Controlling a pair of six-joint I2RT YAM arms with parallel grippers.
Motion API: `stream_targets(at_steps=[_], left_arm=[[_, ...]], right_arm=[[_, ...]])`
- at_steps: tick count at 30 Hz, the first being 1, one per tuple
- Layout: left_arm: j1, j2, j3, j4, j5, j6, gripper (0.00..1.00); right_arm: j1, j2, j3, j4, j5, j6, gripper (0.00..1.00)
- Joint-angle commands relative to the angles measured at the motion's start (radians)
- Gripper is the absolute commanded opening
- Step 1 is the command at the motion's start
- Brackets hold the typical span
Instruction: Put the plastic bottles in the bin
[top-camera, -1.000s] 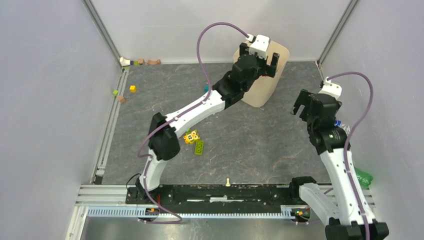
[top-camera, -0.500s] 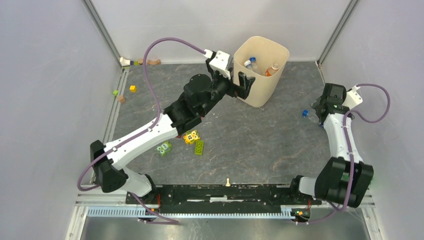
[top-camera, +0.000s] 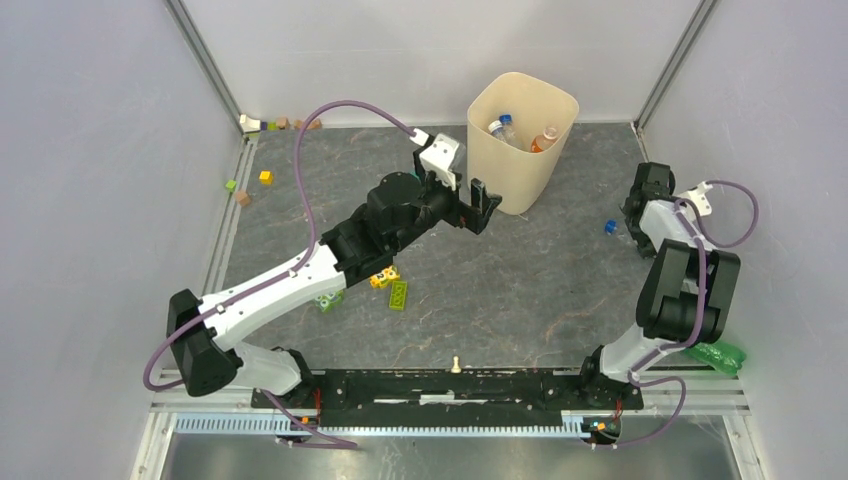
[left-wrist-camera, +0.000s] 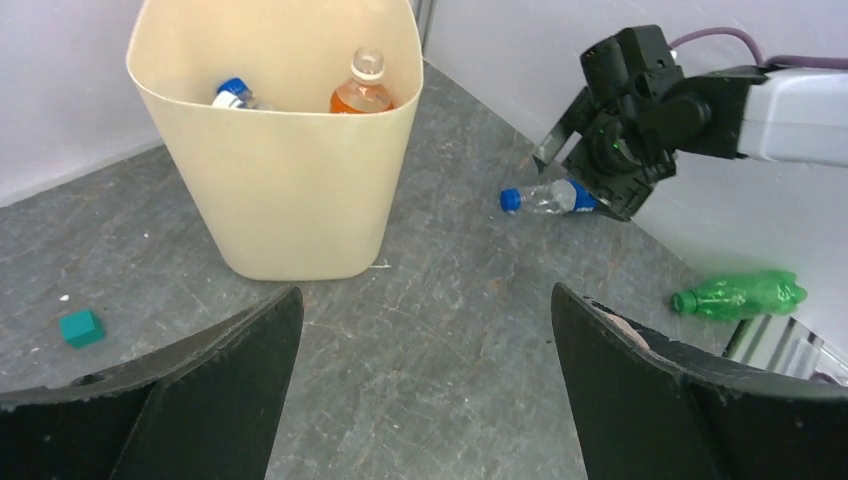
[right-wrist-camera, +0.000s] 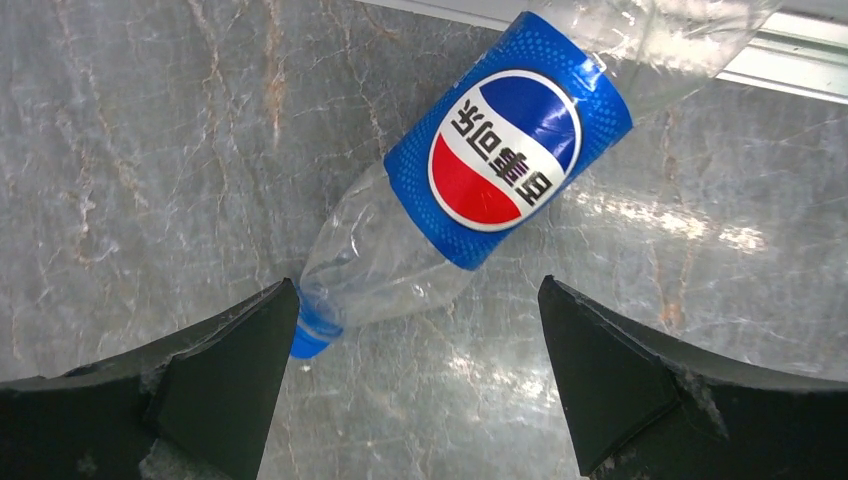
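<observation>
You're at the pickup of the blue-label bottle (right-wrist-camera: 505, 150), lying at the table's 3 o'clock edge beneath your wide-open right gripper (right-wrist-camera: 417, 290): I'd lower, close across it, then carry to the bin (top-camera: 520, 165) at 12 o'clock, beside the wide, empty left gripper (left-wrist-camera: 425, 292).

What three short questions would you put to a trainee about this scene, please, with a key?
1. True or false: the right gripper is shut on the blue-labelled bottle.
2. How many bottles are inside the bin?
3. Which bottle lies with no gripper over it? A. the green bottle B. the blue-labelled bottle
Key: 1 false, its jaws stand open over it; 2 three; 3 A.
</observation>
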Motion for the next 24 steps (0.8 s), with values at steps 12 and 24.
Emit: stream_targets(at_steps=[12,24], left_arm=[[-0.034,-0.102,-0.094,-0.076,0.023,-0.061,1.00],[-0.055,-0.145,-0.116,-0.095,0.024,-0.075,1.00]], right_arm=[[-0.038,0.184,-0.025,0.208,-0.033,0.094,0.98],[-0.012,0.160,-0.136,0.230,-0.123,0.071,0.39]])
